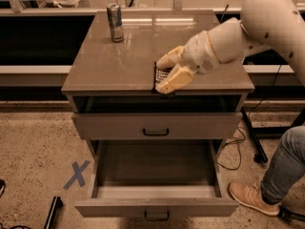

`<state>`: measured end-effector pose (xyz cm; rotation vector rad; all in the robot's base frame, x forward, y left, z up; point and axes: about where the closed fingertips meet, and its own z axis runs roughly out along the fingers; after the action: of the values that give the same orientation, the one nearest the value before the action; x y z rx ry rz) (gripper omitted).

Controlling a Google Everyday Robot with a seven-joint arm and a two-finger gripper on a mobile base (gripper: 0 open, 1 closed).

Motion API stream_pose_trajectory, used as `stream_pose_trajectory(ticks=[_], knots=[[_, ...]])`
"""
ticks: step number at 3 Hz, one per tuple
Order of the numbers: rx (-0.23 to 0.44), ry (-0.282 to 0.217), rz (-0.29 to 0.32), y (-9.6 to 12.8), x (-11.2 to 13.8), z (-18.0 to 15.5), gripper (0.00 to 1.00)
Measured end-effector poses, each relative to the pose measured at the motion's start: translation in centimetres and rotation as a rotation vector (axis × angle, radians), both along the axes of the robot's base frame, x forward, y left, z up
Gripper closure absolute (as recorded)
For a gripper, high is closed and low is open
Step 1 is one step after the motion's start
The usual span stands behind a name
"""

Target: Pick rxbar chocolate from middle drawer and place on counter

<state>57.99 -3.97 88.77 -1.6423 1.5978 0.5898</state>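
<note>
Bar (159, 72): flat, black, white print.
Counter (119, 61): glossy grey-brown slab.
Gripper (161, 76): cream jaws clamped on bar, at counter front edge.

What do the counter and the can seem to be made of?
The counter: probably laminate or polished stone, glossy; it mirrors the light. The can: likely aluminium, silvery sheen. The gripper hangs over the counter's front edge, jaws shut on the rxbar chocolate.

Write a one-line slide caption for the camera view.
Gripper holds the rxbar chocolate at the counter front edge.
</note>
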Motion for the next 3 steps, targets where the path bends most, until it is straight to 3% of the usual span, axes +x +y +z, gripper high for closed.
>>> stream_pose_trajectory(ticks=[1,2,3], knots=[[-0.038,0.086,-0.061,-0.4,4.8,0.2,1.0],[-0.097,0.147,-0.122,-0.2,8.5,-1.3,0.82],[-0.101,0.151,-0.127,0.1,9.0,-1.4,0.61]])
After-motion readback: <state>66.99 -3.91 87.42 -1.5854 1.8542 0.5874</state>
